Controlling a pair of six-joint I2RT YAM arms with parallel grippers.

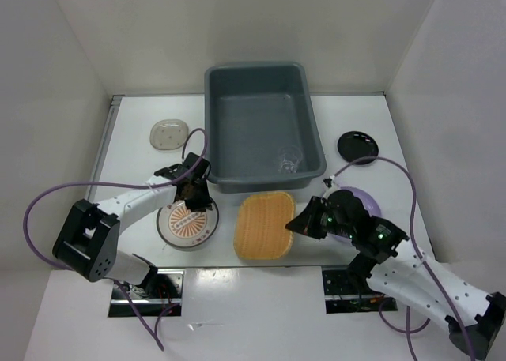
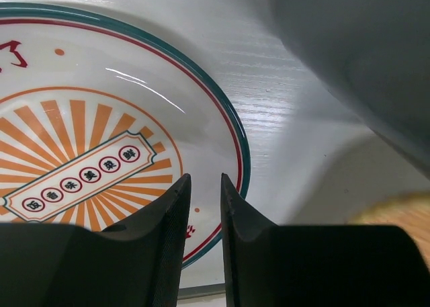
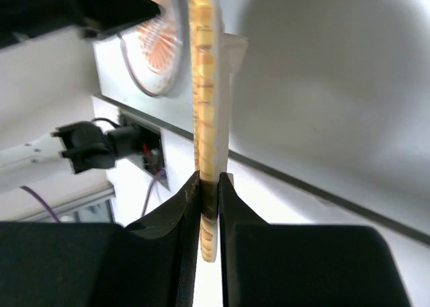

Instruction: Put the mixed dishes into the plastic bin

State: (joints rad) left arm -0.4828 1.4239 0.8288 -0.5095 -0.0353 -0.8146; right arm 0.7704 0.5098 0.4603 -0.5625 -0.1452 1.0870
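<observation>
- Plastic bin (image 1: 251, 124) sits far centre; the clear glass cup (image 1: 288, 160) in its near right corner is barely visible tbh.
- square woven bamboo tray (image 1: 265, 227) is just in front, with the right gripper (image 3: 209, 186) clamped on its right edge, arm raised.
- lilac round plate (image 1: 370, 201) is mostly hidden under that arm.
- sunburst plate (image 1: 186, 225) is front left; the left gripper (image 2: 205, 186) points down at its rim, jaws slightly apart.
</observation>
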